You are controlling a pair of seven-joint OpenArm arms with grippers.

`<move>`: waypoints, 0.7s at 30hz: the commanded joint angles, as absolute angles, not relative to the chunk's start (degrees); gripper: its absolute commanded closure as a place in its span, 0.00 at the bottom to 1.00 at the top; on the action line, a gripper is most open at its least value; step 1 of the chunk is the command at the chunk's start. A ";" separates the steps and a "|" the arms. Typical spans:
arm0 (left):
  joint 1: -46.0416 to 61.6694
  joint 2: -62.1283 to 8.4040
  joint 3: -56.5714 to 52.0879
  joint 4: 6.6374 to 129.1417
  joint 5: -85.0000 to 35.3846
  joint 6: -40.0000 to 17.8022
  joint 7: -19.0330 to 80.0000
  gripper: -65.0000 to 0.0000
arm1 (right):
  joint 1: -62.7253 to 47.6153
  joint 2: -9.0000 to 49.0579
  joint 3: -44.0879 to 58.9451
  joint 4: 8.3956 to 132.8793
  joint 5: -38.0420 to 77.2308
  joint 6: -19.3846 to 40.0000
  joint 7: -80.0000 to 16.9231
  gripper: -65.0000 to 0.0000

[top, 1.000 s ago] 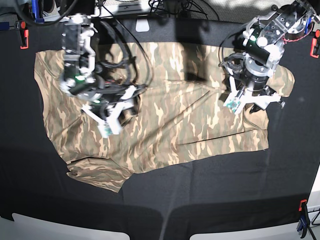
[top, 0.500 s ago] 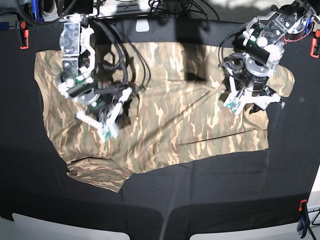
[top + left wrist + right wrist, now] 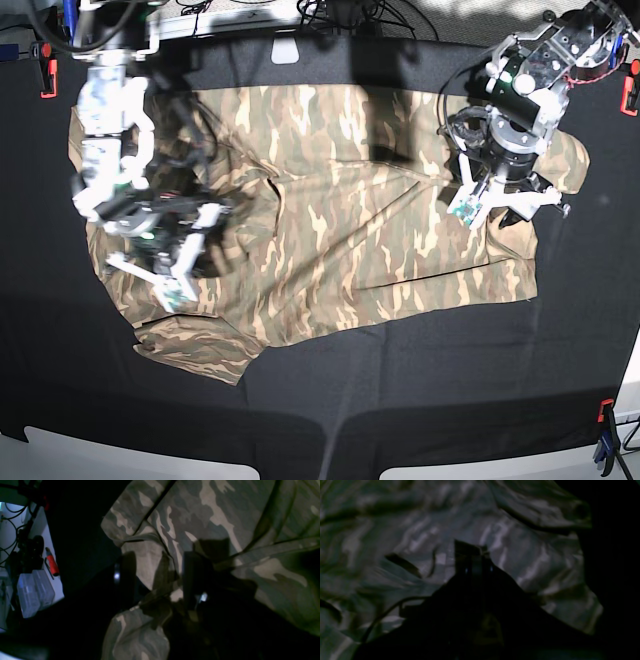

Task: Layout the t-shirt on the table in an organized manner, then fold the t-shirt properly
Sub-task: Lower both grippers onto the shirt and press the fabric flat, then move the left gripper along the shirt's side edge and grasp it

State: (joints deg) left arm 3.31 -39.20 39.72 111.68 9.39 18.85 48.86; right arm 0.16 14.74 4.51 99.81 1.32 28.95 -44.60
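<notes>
The camouflage t-shirt (image 3: 340,230) lies spread on the black table (image 3: 400,400), with its lower left corner (image 3: 195,350) bunched and folded. My right gripper (image 3: 170,288) hovers over the shirt's left part. In the right wrist view, which is dim and blurred, its fingers (image 3: 472,552) are pressed together above the fabric (image 3: 520,555), shut with nothing seen in them. My left gripper (image 3: 478,208) sits at the shirt's right end. In the left wrist view it (image 3: 157,580) stands open, its fingers (image 3: 192,580) astride a creased edge of the t-shirt (image 3: 212,517).
Red clamps (image 3: 47,72) (image 3: 629,90) grip the table's far corners and another clamp (image 3: 604,420) its near right edge. Cables (image 3: 340,15) run along the back. Off the table's edge lie a red-handled tool (image 3: 52,563) and clear plastic boxes (image 3: 35,592).
My right arm has swung left and toward the near side across the shirt, and its gripper has gone from open to shut. The left arm has not moved.
</notes>
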 commanded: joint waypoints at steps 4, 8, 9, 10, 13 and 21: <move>2.70 -39.68 39.31 112.44 10.44 19.25 47.42 0.57 | 1.61 15.55 8.71 100.86 2.15 28.88 -40.23 1.00; 2.70 -39.68 39.31 112.44 10.44 19.25 46.57 0.57 | 3.20 15.55 10.57 100.86 3.79 28.88 -39.66 1.00; 2.70 -39.66 39.31 112.40 10.44 19.25 46.02 0.57 | 3.57 15.55 10.55 100.86 3.79 28.86 -39.81 1.00; 2.70 -39.66 39.31 112.22 10.44 19.25 45.10 0.57 | 3.86 15.46 10.52 100.86 3.81 28.84 -40.05 1.00; 1.76 -38.65 39.29 109.51 10.37 18.83 43.90 0.57 | 3.99 14.76 10.52 100.86 3.57 28.73 -40.01 0.97; -7.29 -33.39 39.29 99.79 3.75 15.81 45.08 0.57 | 3.95 14.44 10.52 100.86 3.40 28.71 -40.32 0.48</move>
State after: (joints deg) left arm -6.50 -33.01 39.68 99.04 3.16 15.14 46.22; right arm 2.79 13.98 10.26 99.81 3.05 28.91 -41.60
